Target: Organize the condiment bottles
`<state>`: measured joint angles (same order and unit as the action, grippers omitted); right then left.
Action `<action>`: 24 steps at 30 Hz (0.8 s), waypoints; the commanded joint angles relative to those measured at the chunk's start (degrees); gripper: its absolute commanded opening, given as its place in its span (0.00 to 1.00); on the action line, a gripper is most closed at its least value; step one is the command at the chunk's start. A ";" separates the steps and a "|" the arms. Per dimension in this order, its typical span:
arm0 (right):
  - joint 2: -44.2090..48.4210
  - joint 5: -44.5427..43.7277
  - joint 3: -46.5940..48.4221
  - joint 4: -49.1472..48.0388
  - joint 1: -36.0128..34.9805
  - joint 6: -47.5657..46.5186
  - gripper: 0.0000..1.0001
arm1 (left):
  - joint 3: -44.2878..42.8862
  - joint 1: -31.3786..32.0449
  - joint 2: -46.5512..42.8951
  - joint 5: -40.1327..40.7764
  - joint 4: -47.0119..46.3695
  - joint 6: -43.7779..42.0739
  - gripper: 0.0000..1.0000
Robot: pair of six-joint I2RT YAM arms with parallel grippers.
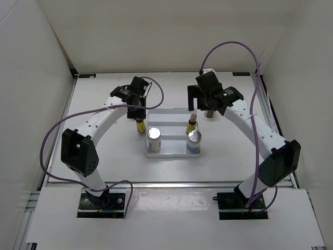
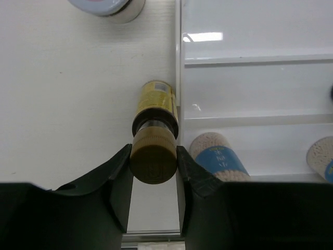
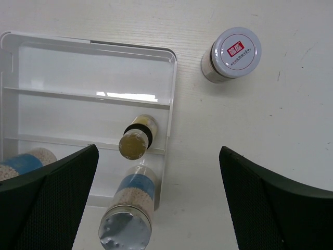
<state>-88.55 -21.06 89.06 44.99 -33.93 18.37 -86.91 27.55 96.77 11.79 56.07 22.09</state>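
Cutting off one squat jar (image 2: 106,6) at the top edge of the left wrist view, showing only part of its lid. Clamping the left tool (image 2: 153,159) on the ribbed tan cap of a slim yellow-and-black bottle (image 2: 154,101), upright on the bench (image 2: 67,104) just beside the white tray (image 2: 250,41), long axis vertical, cap pointing up. Holding the right tool (image 3: 158,166) wide apart above the bench near a grey-lidded jar (image 3: 234,54). Standing in the tray: second slim bottle (image 3: 136,138) on the middle step, two white cylinders (image 3: 130,208) on the lowest.

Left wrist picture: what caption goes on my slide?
Left gripper pinches the yellow bottle by its cap, beside the white tray.
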 commanded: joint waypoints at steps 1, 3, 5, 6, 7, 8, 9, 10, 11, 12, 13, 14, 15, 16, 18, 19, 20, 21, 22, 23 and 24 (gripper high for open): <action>2.42 -2.06 -0.20 -0.43 0.80 -0.27 1.00 | -9.05 1.89 -5.98 2.62 0.26 -1.52 0.16; 2.42 -2.06 -0.73 -0.43 1.32 -0.27 1.00 | -11.51 3.55 -5.28 2.10 1.58 -1.52 0.15; 2.42 -2.06 -0.73 -0.43 1.85 -0.27 1.00 | -13.98 4.43 -3.97 1.40 1.58 -1.52 0.13; 2.42 -2.06 -0.73 -0.43 1.85 -0.27 1.00 | -13.98 5.22 -3.35 1.39 1.58 -1.52 0.12; 2.42 -2.06 -0.73 -0.43 2.37 -0.27 1.00 | -14.77 5.23 -2.65 0.78 1.58 -1.52 0.12; 2.42 -2.06 -0.73 -0.43 2.38 -0.27 1.00 | -14.78 5.75 -1.94 0.78 1.58 -1.52 0.12; 2.42 -1.27 -0.73 -0.43 2.90 -0.27 1.00 | -14.78 5.76 -0.37 -0.09 1.58 -1.52 0.12; 2.42 -1.27 -0.73 -0.43 2.91 -0.27 1.00 | -14.78 5.76 0.34 -0.89 1.58 -0.74 0.12; 2.42 -1.27 -0.73 -0.43 3.43 -0.27 1.00 | -14.78 6.37 1.13 -0.89 1.58 -0.73 0.12; 2.42 -1.27 -0.73 -0.43 3.43 -0.27 1.00 | -14.78 6.38 2.62 -0.89 1.58 -0.73 0.12; 2.42 -1.27 -1.42 -0.43 4.04 -0.27 1.00 | -14.78 6.90 3.33 -0.89 1.58 -0.21 0.11; 2.42 -1.27 -1.43 -0.43 4.05 -0.27 1.00 | -14.78 7.51 4.03 -0.37 1.58 -0.20 0.11; 2.42 -0.74 -1.43 -0.43 4.66 -0.27 1.00 | -14.78 7.52 5.17 -0.37 1.58 -0.20 0.11; 2.42 -0.74 -1.43 -0.43 4.67 -0.27 1.00 | -14.78 8.04 5.18 -0.37 1.58 -0.20 0.11; 2.42 -0.74 -1.96 -0.43 5.19 -0.27 1.00 | -14.25 8.05 6.67 -0.37 1.58 -0.20 0.13; 2.42 -0.04 -1.96 -0.43 5.89 -0.27 1.00 | -13.55 8.57 6.68 0.16 1.58 -0.20 0.16; 1.90 -0.03 -1.96 0.09 6.50 -0.27 1.00 | -12.67 8.57 6.68 0.16 0.80 -0.20 0.17; 1.89 0.49 -1.96 0.10 6.51 -0.27 1.00 | -12.67 8.57 7.37 0.16 0.10 -0.20 0.20; 1.89 0.49 -1.96 0.10 7.03 -0.27 1.00 | -11.97 8.57 7.38 0.16 0.09 -0.20 0.22; 1.37 0.49 -1.96 0.10 7.73 -0.27 1.00 | -11.44 8.57 8.07 0.16 -0.43 0.32 0.24; 0.58 1.10 -1.96 0.10 7.74 -0.27 1.00 | -11.44 8.57 8.08 0.16 -0.44 0.33 0.33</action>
<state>-87.90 -20.71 87.22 45.25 -27.16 18.37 -98.28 35.83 107.07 11.55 58.15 21.65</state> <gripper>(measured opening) 0.998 0.441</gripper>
